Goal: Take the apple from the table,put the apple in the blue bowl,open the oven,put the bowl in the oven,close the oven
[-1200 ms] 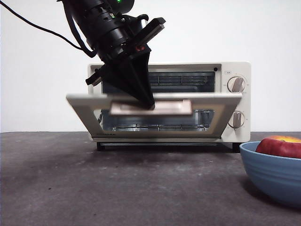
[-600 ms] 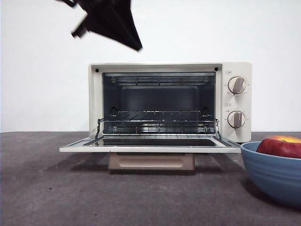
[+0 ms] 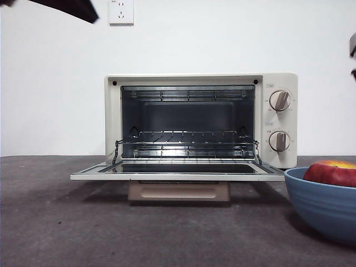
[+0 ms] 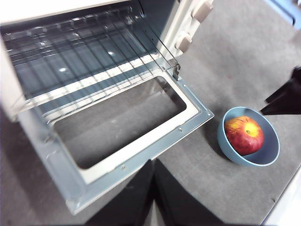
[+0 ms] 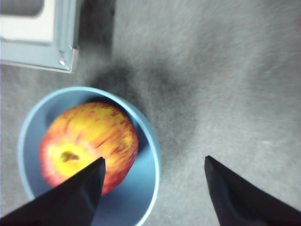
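**Oven open, apple in the bowl, both pincers aloft**

We start at the left. The left gripper hangs high above the table, its two black jaws pressed together and clenched on nothing; in the front view we see it only as a dark tip at the top left corner. Below it, in its wrist view, lies the oven, whose door is dropped flat with the wire rack showing inside.

Seen from the front, the oven stands in the middle with its door folded down level, the beige handle hanging beneath it, the rack bare, and two knobs on its right panel.

Further right, the blue bowl sits on the table, well apart from the left pincer and just beside the door's corner. The apple rests inside it.

The right gripper hovers directly over the bowl, jaws spread wide and released, one jaw above the apple, the other out over bare table.
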Motion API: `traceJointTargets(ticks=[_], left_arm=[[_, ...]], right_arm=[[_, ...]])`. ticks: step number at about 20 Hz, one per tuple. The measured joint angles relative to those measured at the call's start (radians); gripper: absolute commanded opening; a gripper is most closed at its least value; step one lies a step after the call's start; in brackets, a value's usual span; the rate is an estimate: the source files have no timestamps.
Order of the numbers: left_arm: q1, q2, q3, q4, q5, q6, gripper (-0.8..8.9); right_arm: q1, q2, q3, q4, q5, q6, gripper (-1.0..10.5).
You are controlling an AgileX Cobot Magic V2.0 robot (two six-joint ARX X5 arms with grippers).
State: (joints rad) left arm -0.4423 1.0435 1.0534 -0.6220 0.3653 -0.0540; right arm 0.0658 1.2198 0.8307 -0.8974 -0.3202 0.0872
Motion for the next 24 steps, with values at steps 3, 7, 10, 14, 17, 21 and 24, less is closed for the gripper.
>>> traceJointTargets(ticks=[3,7,10,14,17,21,24], left_arm=[[0.013,-0.084,-0.085,-0.008,0.0,-0.024,0.07],[0.016,-0.135,-0.114,-0.04,0.0,-0.035,0.07],[0.016,-0.138,-0.114,-0.037,0.0,-0.039,0.07],[0.016,-0.138,-0.114,-0.018,0.0,-0.043,0.07],[0.016,-0.138,-0.114,-0.018,0.0,-0.043,0.07],[0.016,-0.138,-0.114,-0.018,0.0,-0.045,0.07],[0.016,-0.138,-0.114,-0.018,0.0,-0.045,0.07]], right_arm=[[0.006,0.071,0.0,0.024,0.008,-0.006,2.6],[0.012,0.092,-0.001,0.035,0.008,-0.009,2.0],[0.039,0.11,-0.004,0.056,0.009,-0.01,1.7],[0.073,0.128,-0.021,0.063,0.048,-0.01,1.4],[0.079,0.129,-0.022,0.063,0.075,-0.01,0.5],[0.079,0.129,-0.031,0.061,0.077,-0.01,0.0],[0.079,0.129,-0.031,0.061,0.076,-0.01,0.0]])
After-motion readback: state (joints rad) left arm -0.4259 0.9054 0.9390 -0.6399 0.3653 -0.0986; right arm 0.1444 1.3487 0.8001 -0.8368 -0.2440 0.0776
